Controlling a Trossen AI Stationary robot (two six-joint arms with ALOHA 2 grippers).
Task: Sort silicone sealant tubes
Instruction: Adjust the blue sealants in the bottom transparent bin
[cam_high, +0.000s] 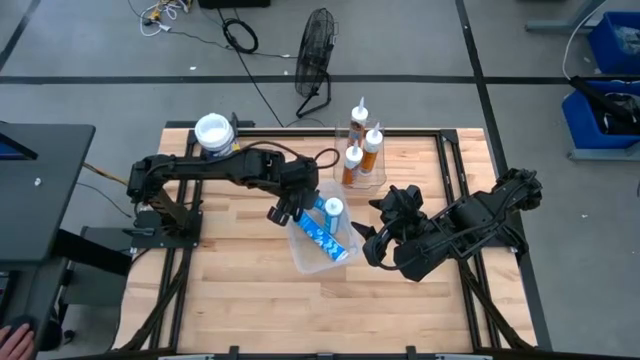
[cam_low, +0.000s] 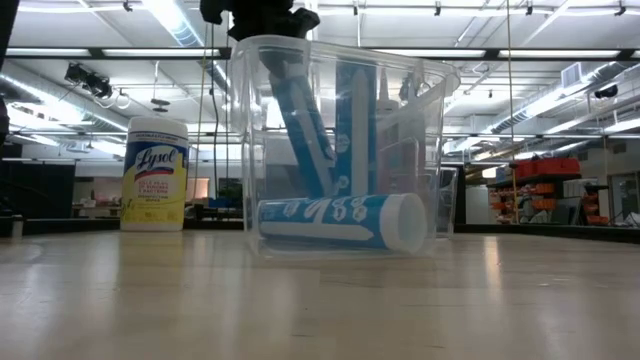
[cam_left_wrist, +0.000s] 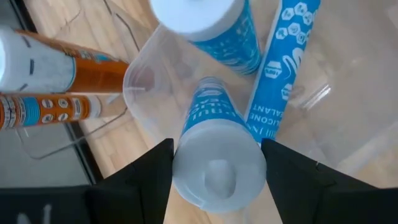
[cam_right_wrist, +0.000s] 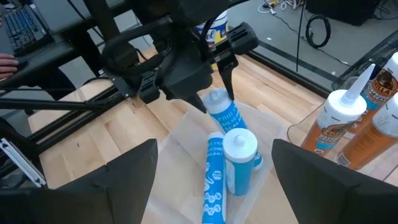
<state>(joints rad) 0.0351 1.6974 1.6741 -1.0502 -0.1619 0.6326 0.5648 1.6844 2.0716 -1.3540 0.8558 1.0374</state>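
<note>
The left arm's dark two-finger gripper (cam_left_wrist: 217, 180) is pinching a slim blue silicone sealant tube with white print (cam_left_wrist: 216, 149) at its white capped end, one finger pressing on each side, the jaws standing about half spread around the tube's width. In the high view this left gripper (cam_high: 287, 210) is hanging over the far-left rim of a clear plastic bin (cam_high: 305, 255) at the middle of the pale wooden table (cam_high: 240, 290), and the held tube is slanting down into the bin.

Two more blue tubes are sitting inside that bin: one is lying flat along the bottom (cam_low: 335, 222), and another is standing upright with its white cap up (cam_right_wrist: 239, 158), just beside the held one.

The right arm's gripper (cam_right_wrist: 214, 177) is waiting near the right side of the bin with its fingers spread wide and nothing between them; in the high view it (cam_high: 375, 235) is hovering just beside the bin's right edge.

Three slim orange sealant tubes with white nozzles (cam_high: 365, 145) are standing upright in a second clear container (cam_high: 340, 135) near the table's far edge, well apart from both grippers.

A squat yellow wipes canister with a white lid (cam_low: 154, 174) is standing near the far-left corner of the table.
</note>
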